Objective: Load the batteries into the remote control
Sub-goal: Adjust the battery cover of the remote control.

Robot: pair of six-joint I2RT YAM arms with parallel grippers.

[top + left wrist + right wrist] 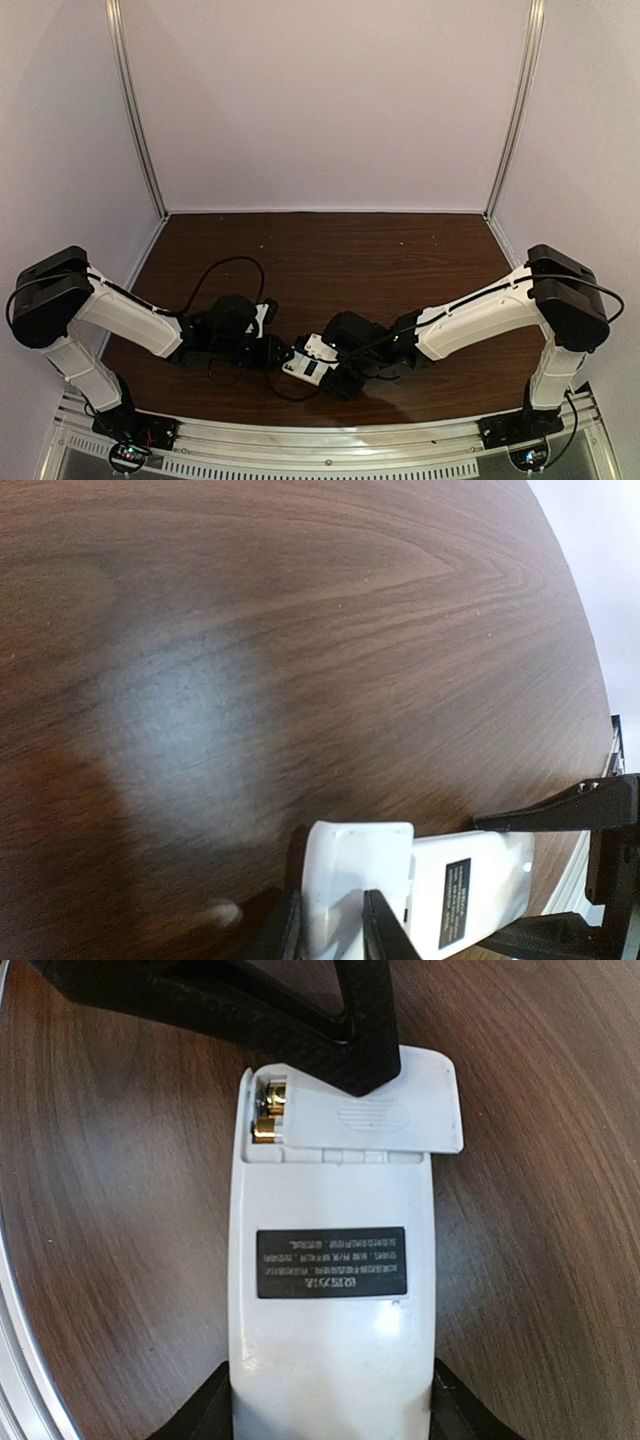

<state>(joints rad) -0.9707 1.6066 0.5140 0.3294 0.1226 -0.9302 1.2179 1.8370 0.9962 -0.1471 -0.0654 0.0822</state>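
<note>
Closest in, the right jaws straddle the near end of the remote control [330, 1260], one finger [200, 1420] against each long side, closed snugly onto it. I judge this grip is there to keep the body from sliding while the other arm works. The remote lies back-up on the table [110, 1210], label [330, 1262] showing.

At the end farthest from the right jaws, the batteries [268, 1110] sit side by side in the recess, with only their gold ends peeking out. The battery cover [370, 1110] lies askew over them, overhanging one edge and not yet seated.

The left jaws stand almost together, their fingertips [365, 1060] down on that cover. Whether they pinch it or merely press, I cannot tell. Bearing down there looks meant to square the cover and slide it home. Loading seems done; closing remains.
</note>
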